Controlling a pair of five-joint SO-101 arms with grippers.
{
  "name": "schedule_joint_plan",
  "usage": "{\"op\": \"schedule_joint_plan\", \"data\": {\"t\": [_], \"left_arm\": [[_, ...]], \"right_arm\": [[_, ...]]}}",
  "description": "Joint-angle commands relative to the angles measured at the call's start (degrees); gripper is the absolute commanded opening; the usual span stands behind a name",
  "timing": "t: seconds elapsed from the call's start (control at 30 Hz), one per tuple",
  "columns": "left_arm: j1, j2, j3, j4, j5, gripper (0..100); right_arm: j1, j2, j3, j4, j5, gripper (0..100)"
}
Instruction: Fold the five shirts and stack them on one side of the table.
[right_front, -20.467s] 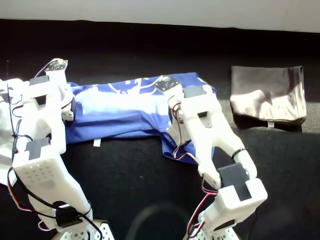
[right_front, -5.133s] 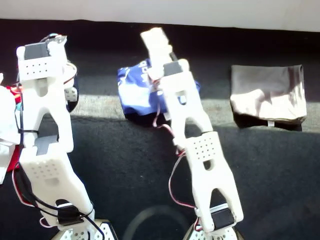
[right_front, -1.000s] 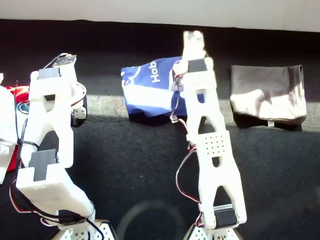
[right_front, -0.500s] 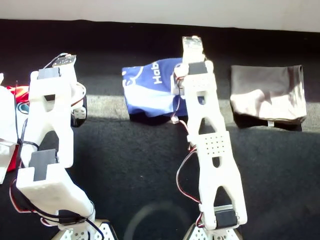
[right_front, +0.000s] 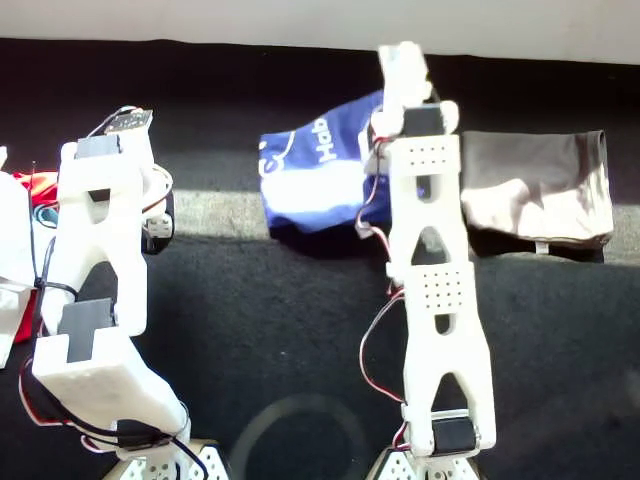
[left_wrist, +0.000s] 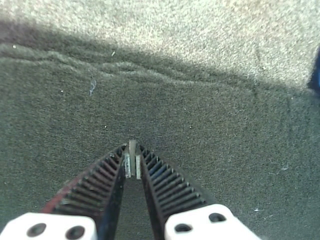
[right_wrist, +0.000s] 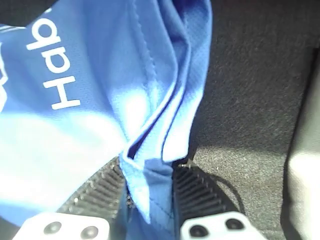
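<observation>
Right gripper (right_wrist: 146, 176): my jaws are clamped on a bunched edge of the folded blue shirt (right_front: 315, 185), whose body spreads from the fingertips toward my left arm. The shirt is at the far side of the black table (right_front: 250, 330), near the folded grey shirt (right_front: 535, 190). Left gripper (left_wrist: 132, 161): my jaws are closed tip to tip on nothing, over the table surface well apart from the blue shirt.

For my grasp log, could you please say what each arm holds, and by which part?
The right tool grips the blue shirt by its layered fabric edge; the left tool, shut, holds nothing.
</observation>
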Motion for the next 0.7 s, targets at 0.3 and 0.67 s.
{"op": "schedule_joint_plan", "data": {"t": [0.3, 0.67], "left_arm": [[-0.7, -3.5, -0.2, -0.2, 0.0, 1], [-0.5, -2.9, -0.1, -0.2, 0.1, 1]], "right_arm": [[10.3, -37.9, 29.5, 0.2, 10.5, 0.6], [21.7, -41.3, 29.8, -4.2, 18.2, 0.6]]}}
